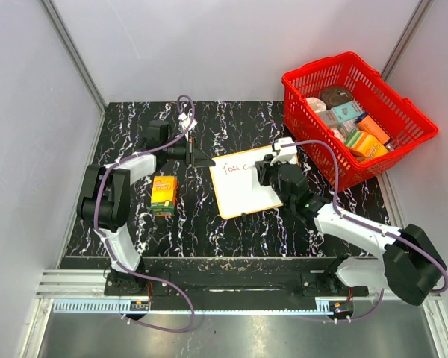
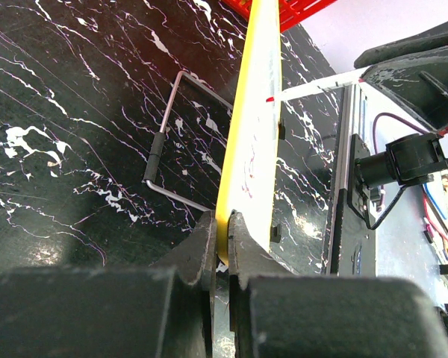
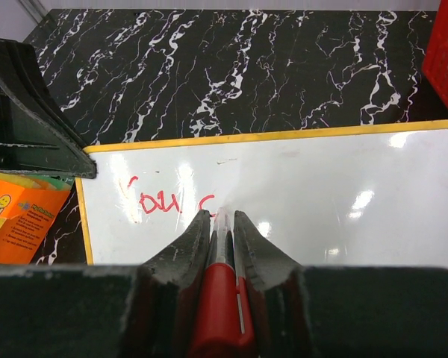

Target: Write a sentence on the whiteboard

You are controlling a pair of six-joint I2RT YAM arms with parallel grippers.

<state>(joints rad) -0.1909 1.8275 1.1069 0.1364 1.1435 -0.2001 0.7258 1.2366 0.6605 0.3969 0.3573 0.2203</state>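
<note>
Though light and thin, seems a stiff board (image 1: 244, 186), lying on the table (image 1: 201, 231).
Pinched at the rim by left gripper (image 2: 222, 221), jaws closed; marked with red words (image 3: 168, 200) by marker (image 3: 222, 298) clamped in closed right gripper (image 3: 222, 218). Probably slick: best held by rim, off the ink.

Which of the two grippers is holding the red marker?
The right gripper, shut on the red marker at the whiteboard; the left gripper instead clamps the whiteboard's yellow edge.

Looked like a robot lab test cell: plain grey enclosure walls (image 1: 246, 45), aluminium frame posts (image 1: 75, 56), black marble-pattern tabletop (image 1: 201, 227), mounting rail (image 1: 224, 283) along the near edge.
</note>
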